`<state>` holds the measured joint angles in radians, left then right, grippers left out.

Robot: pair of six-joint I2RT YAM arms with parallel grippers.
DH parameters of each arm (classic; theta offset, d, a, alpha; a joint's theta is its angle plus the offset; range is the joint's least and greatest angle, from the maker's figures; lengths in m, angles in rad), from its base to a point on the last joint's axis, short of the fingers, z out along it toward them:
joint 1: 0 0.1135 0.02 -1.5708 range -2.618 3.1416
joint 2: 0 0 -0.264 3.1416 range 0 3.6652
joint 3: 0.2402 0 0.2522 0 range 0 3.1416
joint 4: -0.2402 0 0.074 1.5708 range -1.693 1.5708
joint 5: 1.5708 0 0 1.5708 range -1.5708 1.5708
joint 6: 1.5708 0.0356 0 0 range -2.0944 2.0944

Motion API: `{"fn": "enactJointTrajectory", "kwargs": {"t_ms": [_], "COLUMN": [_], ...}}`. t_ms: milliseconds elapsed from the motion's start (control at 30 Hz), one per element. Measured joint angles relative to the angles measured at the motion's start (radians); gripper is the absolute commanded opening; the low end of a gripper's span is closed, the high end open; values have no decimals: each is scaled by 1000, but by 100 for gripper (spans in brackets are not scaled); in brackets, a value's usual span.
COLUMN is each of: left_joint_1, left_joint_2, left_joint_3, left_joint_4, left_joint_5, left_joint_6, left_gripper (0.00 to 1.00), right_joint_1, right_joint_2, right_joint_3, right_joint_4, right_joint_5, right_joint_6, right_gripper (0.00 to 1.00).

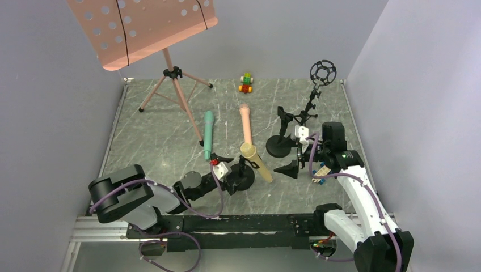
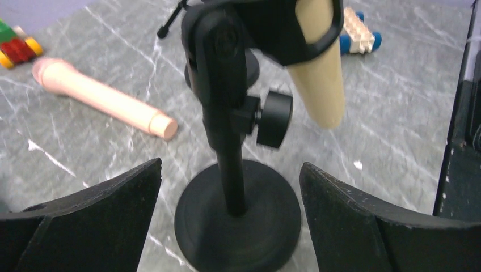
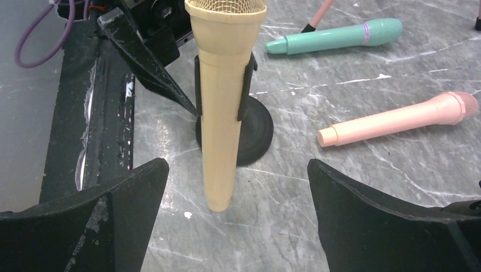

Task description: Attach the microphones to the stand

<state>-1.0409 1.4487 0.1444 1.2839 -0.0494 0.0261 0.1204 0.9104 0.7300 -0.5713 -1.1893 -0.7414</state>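
- The left claw (image 2: 230, 164) is spread wide and holds nothing; its fingers sit either side of the small stand (image 2: 235, 221) with open table between them and the round base.
- The right claw (image 3: 236, 164) is also wide open and empty, facing the same stand from the right, with bare table between its fingers.
- The yellow microphone (image 1: 256, 161) sits in the small stand's clip, tilted, with its tail hanging free above the table (image 1: 164, 141).
- The teal microphone (image 1: 208, 135) and pink microphone (image 1: 245, 122) lie flat farther back, apart from each other and with open marble around them.
- A taller stand (image 1: 279, 146) rises just right of the pink microphone, near the right claw.
- A brick car (image 1: 246, 83) sits at the far edge, and another (image 2: 357, 31) lies near the right arm.
- The table is grey-veined marble, boxed in by plain grey walls (image 1: 51, 113) on the left, far and right sides.
- A pink music stand (image 1: 148, 28) fills the far left corner.
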Motion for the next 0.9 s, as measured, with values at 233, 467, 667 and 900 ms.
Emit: {"fn": "enactJointTrajectory", "kwargs": {"t_ms": [233,467,667,900], "left_joint_1": [10,11,13,13], "left_joint_2": [16,93,177,187], "left_joint_3": [86,76,47,57], "left_joint_4": [6,28,91,108], "left_joint_5": [38,57,55,53], "left_joint_6": [14,-4,-42,-55], "left_gripper": [71,63,59,57], "right_joint_1": [-3,-10,-15,-20], "right_joint_2": [-3,-3,-3,-2], "right_joint_3": [-2,-2,-2,-2], "right_joint_4": [0,1,1,1], "right_joint_5": [1,0,-2,-3], "right_joint_6": [2,10,13,13], "right_gripper": [100,100,100,100]}}
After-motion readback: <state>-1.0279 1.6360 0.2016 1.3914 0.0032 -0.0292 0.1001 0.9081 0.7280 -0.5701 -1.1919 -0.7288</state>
